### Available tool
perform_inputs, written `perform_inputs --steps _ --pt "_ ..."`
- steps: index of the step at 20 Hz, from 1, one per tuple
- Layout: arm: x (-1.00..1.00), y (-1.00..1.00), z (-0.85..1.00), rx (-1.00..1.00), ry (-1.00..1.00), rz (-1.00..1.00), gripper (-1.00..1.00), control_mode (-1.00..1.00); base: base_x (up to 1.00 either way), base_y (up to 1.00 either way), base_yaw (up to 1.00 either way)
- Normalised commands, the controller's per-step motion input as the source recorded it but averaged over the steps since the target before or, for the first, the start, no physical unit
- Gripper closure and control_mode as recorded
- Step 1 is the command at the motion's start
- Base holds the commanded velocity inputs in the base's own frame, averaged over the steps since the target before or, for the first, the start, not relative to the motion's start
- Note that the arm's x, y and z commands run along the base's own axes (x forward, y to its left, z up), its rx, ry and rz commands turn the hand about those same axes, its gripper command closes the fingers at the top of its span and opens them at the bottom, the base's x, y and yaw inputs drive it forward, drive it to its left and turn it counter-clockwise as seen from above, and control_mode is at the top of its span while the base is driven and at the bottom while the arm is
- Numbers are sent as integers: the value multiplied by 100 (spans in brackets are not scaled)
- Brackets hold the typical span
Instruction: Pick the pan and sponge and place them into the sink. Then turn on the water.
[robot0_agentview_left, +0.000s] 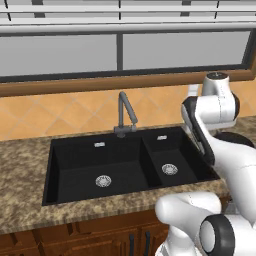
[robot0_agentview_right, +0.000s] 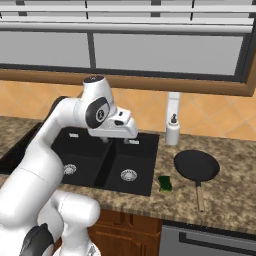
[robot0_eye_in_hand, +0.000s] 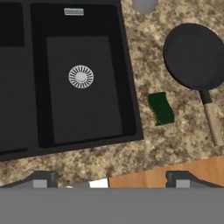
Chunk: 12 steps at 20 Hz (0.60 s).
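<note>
The sponge (robot0_eye_in_hand: 161, 108) lies on the counter (robot0_eye_in_hand: 175, 140), between the sink (robot0_eye_in_hand: 127, 65) and the pan (robot0_eye_in_hand: 195, 56). Its long side points away from the hand (robot0_eye_in_hand: 111, 179). The hand is open and empty, lower and left of the sponge in the hand view.

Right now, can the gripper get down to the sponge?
Probably yes. The open gripper holds nothing, and the sponge lies bare on the counter, clear of the pan and sink.
</note>
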Motion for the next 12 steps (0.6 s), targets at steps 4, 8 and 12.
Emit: perform_inputs --steps 4,8,12 --pt "-19 -1 11 -4 0 -7 -100 -100 0 0 0" --pt "-36 -81 -3 19 0 0 -100 -100 0 0 0" --pt "-7 -100 -24 25 1 0 -100 -100 0 0 0"
